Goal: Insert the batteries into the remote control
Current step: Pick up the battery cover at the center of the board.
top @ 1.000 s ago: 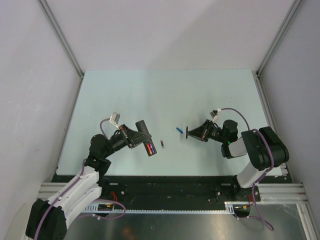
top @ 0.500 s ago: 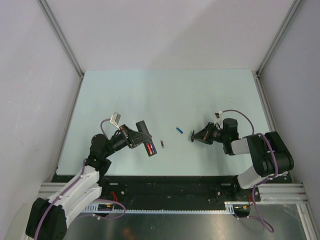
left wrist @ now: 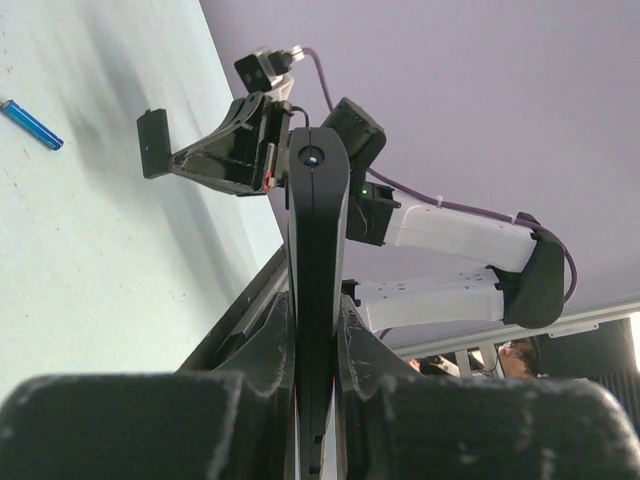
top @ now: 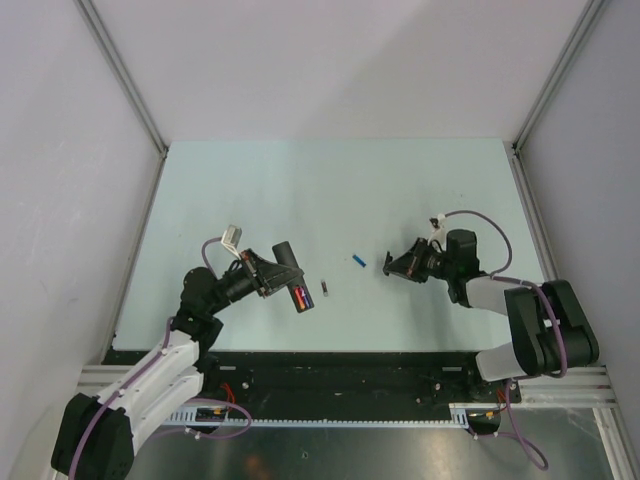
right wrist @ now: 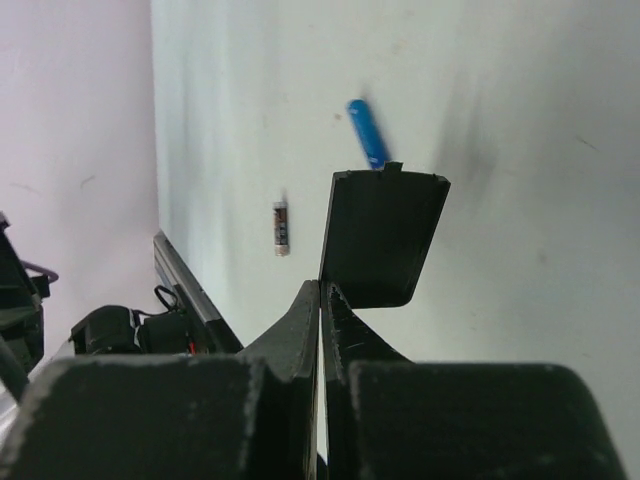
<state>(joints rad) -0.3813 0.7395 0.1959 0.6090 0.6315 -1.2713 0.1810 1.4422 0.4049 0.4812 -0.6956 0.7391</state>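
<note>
My left gripper [top: 281,277] is shut on the remote control [top: 291,276], a slim black bar held above the table. In the left wrist view the remote [left wrist: 318,230] stands edge-on between the fingers [left wrist: 262,345]. A red-orange battery [top: 300,296] shows in its near end. A dark battery [top: 324,289] lies on the table just right of the remote, and a blue battery [top: 358,260] lies further right. My right gripper [top: 395,266] is shut on the small black back panel [right wrist: 385,235], pinching its lower edge at the fingertips [right wrist: 322,290]. The blue battery [right wrist: 367,132] lies beyond the panel, the dark battery [right wrist: 281,227] to its left.
The pale green table [top: 300,190] is walled by grey panels at the back and on both sides. A black rail [top: 340,362] runs along its near edge. Both batteries on the table lie between the two grippers.
My right gripper has drawn a little to the right with the back panel, and that arm's elbow has swung out and down. The left arm and remote stay put.
</note>
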